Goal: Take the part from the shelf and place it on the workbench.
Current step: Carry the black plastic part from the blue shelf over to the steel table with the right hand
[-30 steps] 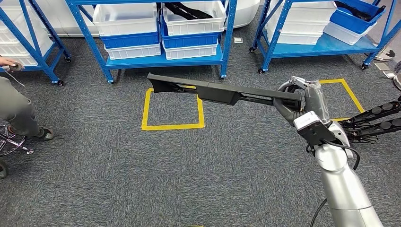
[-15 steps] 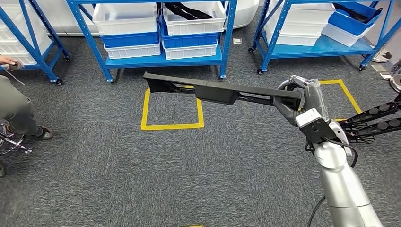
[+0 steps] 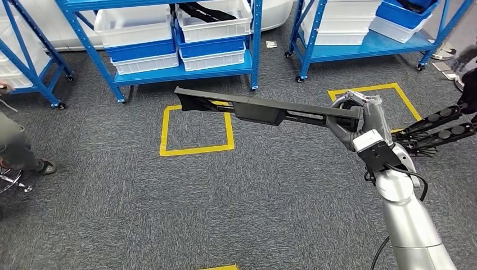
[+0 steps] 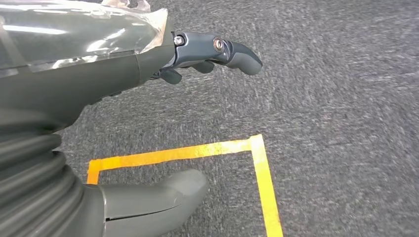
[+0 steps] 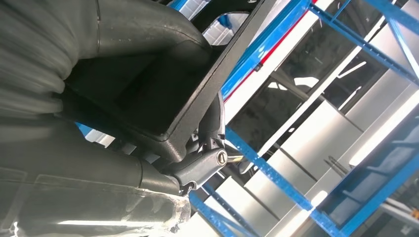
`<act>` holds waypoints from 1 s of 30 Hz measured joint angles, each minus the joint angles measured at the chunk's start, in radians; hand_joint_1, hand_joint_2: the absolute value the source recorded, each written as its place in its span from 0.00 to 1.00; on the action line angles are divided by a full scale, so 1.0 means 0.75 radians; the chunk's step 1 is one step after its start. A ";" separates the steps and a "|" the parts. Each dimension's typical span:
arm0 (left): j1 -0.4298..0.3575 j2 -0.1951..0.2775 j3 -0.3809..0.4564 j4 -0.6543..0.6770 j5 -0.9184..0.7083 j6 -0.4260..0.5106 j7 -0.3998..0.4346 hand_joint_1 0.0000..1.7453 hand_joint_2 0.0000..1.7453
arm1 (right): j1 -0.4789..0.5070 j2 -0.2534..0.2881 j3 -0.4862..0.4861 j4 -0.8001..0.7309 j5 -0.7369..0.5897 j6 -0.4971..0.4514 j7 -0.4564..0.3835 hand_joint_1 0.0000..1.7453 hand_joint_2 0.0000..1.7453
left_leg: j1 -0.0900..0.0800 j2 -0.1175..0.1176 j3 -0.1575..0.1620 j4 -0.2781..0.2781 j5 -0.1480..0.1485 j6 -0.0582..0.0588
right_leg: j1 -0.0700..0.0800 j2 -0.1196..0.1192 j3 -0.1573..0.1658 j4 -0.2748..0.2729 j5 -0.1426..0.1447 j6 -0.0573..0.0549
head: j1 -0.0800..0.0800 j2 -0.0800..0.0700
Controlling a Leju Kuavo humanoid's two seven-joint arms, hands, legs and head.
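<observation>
While right hand (image 3: 360, 115) grips part (image 3: 264, 108), unlabelled

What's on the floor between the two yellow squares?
Bare grey carpet in the head view; the part, held by the right hand, spans above it.

**Open carpet below the carried part; racks and a seated person at the edges**

Taking the yellow tape square (image 3: 196, 129) as the landmark: the grey carpet (image 3: 225, 208) on its near side lies open. Above its far edge, the long black part (image 3: 264, 108), held at one end by the right hand (image 3: 360, 121), spans the air from the square toward the right. Just beyond the square stands the blue shelf rack (image 3: 169, 73) with white and blue bins. Well left of the square sits a person (image 3: 17, 146). The left hand (image 4: 148, 98) hangs over carpet.
</observation>
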 joint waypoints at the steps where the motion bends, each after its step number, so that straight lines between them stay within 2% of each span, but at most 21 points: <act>1: 0.000 0.000 0.000 0.000 0.000 0.000 0.000 0.00 1.00 | 0.000 0.001 0.000 0.000 0.000 0.000 0.000 1.00 1.00 | 0.003 -0.011 -0.038 0.085 -0.051 -0.007 | 0.002 0.004 -0.004 0.000 0.002 -0.007 | -0.001 0.000; 2: 0.001 0.000 0.000 0.000 0.000 0.000 0.000 0.00 1.00 | 0.000 0.002 0.001 0.000 0.000 0.000 0.000 1.00 1.00 | 0.005 -0.016 -0.079 0.175 -0.093 -0.010 | 0.005 0.010 -0.008 0.000 0.004 -0.011 | -0.002 0.000; 3: 0.003 0.000 0.000 0.000 0.000 0.000 0.000 0.00 1.00 | 0.001 0.003 0.002 0.000 0.000 0.000 0.000 1.00 1.00 | 0.006 -0.018 -0.110 0.242 -0.117 -0.011 | 0.007 0.015 -0.012 0.000 0.006 -0.015 | -0.003 0.000; 4: 0.005 0.000 0.001 0.000 0.001 0.000 0.000 0.00 1.00 | 0.002 0.004 0.004 0.000 0.000 0.000 0.000 1.00 1.00 | 0.006 -0.018 -0.122 0.267 -0.117 -0.009 | 0.010 0.022 -0.015 0.000 0.008 -0.017 | -0.003 0.000; 5: 0.007 0.000 0.001 0.000 0.001 0.000 0.000 0.00 1.00 | 0.003 0.004 0.006 0.000 0.000 0.000 0.000 1.00 1.00 | 0.006 -0.019 -0.109 0.245 -0.094 -0.005 | 0.012 0.029 -0.017 0.000 0.009 -0.018 | -0.003 0.000; 7: 0.010 0.001 0.001 0.000 0.001 0.000 0.000 0.00 1.00 | 0.002 0.004 0.009 0.000 0.000 0.000 0.000 1.00 1.00 | 0.005 -0.037 -0.016 0.077 -0.010 0.012 | 0.017 0.043 -0.015 0.000 0.010 -0.018 | -0.003 0.000; 9: 0.009 0.003 0.002 0.000 0.001 0.000 0.000 0.00 1.00 | 0.000 0.004 0.009 0.000 0.000 0.000 0.000 1.00 1.00 | 0.000 -0.066 0.066 -0.069 0.038 0.028 | 0.020 0.052 -0.015 -0.001 0.013 -0.013 | -0.002 0.000; 11: 0.010 0.004 0.005 0.000 0.001 0.000 0.000 0.00 1.00 | -0.001 0.005 0.010 0.001 0.000 0.000 0.000 1.00 1.00 | -0.010 -0.073 0.083 -0.103 0.042 0.035 | 0.019 0.058 -0.019 -0.003 0.020 -0.002 | -0.003 0.000; 14: 0.010 0.005 0.009 0.000 0.002 0.000 0.000 0.00 1.00 | -0.002 0.001 0.010 0.001 -0.001 0.000 0.000 1.00 1.00 | -0.009 -0.051 0.089 -0.131 0.064 0.051 | 0.023 0.053 -0.035 0.009 0.015 0.013 | -0.005 0.000; 15: 0.010 0.005 0.009 0.000 0.002 -0.001 0.000 0.00 1.00 | -0.005 -0.001 0.010 0.001 -0.001 0.000 0.000 1.00 1.00 | -0.006 -0.043 0.091 -0.143 0.073 0.058 | 0.025 0.042 -0.056 0.046 -0.006 0.013 | -0.003 0.000; 16: 0.010 0.004 0.010 0.000 0.002 -0.001 0.000 0.00 1.00 | -0.006 -0.003 0.010 0.001 -0.002 0.000 0.000 1.00 1.00 | -0.005 -0.035 0.091 -0.151 0.080 0.062 | 0.025 0.028 -0.091 0.116 -0.042 0.010 | 0.000 0.000; 18: 0.012 0.004 0.011 0.001 0.002 -0.002 0.001 0.00 1.00 | -0.007 -0.003 0.011 0.004 -0.003 0.001 0.001 1.00 1.00 | -0.009 -0.019 0.085 -0.153 0.083 0.066 | 0.022 0.015 -0.174 0.294 -0.116 0.008 | 0.005 0.000; 19: 0.013 0.003 0.011 0.001 0.002 -0.002 0.002 0.00 1.00 | -0.006 -0.002 0.011 0.006 -0.004 0.001 0.001 1.00 1.00 | -0.011 -0.012 0.083 -0.152 0.083 0.067 | 0.020 0.013 -0.199 0.354 -0.134 0.013 | 0.006 0.000; 20: 0.014 0.002 0.012 0.002 0.002 -0.003 0.003 0.00 1.00 | -0.005 -0.002 0.011 0.009 -0.004 0.002 0.001 1.00 1.00 | -0.012 -0.005 0.082 -0.152 0.084 0.067 | 0.019 0.011 -0.197 0.361 -0.131 0.022 | 0.006 0.000; 21: 0.015 0.001 0.013 0.002 0.002 -0.003 0.004 0.00 1.00 | -0.005 -0.002 0.011 0.011 -0.004 0.003 0.002 1.00 1.00 | -0.012 0.002 0.081 -0.150 0.084 0.066 | 0.019 0.007 -0.163 0.305 -0.106 0.034 | 0.007 0.000; 22: 0.015 0.000 0.013 0.002 0.002 -0.003 0.004 0.00 1.00 | -0.007 -0.003 0.011 0.012 -0.005 0.004 0.002 1.00 1.00 | -0.012 0.008 0.081 -0.147 0.083 0.064 | 0.018 -0.002 -0.110 0.213 -0.071 0.045 | 0.007 0.000; 24: 0.015 0.000 0.014 0.002 0.002 -0.002 0.004 0.00 1.00 | -0.011 -0.003 0.011 0.013 -0.007 0.008 0.002 1.00 1.00 | -0.016 0.017 0.079 -0.139 0.080 0.057 | 0.023 -0.026 -0.012 0.034 -0.019 0.046 | 0.007 0.000; 25: 0.015 0.000 0.015 0.002 0.002 -0.002 0.003 0.00 1.00 | -0.014 -0.003 0.011 0.014 -0.008 0.010 0.003 1.00 1.00 | -0.020 0.021 0.077 -0.134 0.078 0.052 | 0.027 -0.032 0.009 -0.006 -0.009 0.037 | 0.007 0.000; 27: 0.015 -0.001 0.015 0.002 0.002 -0.002 0.003 0.00 1.00 | -0.017 -0.004 0.011 0.015 -0.010 0.015 0.004 1.00 1.00 | -0.025 0.029 0.073 -0.129 0.077 0.043 | 0.034 -0.025 0.013 -0.023 -0.001 0.021 | 0.005 0.000; 29: 0.016 0.000 0.015 0.002 0.002 -0.002 0.002 0.00 1.00 | -0.018 -0.005 0.011 0.016 -0.011 0.019 0.006 1.00 1.00 | -0.021 0.028 0.066 -0.116 0.065 0.032 | 0.022 -0.012 0.012 -0.024 0.006 0.004 | 0.004 0.000; 30: 0.016 0.000 0.015 0.002 0.003 -0.002 0.001 0.00 1.00 | -0.020 -0.005 0.012 0.016 -0.011 0.020 0.006 1.00 1.00 | -0.017 0.018 0.053 -0.086 0.040 0.024 | 0.016 -0.006 0.012 -0.026 0.010 -0.008 | 0.003 0.000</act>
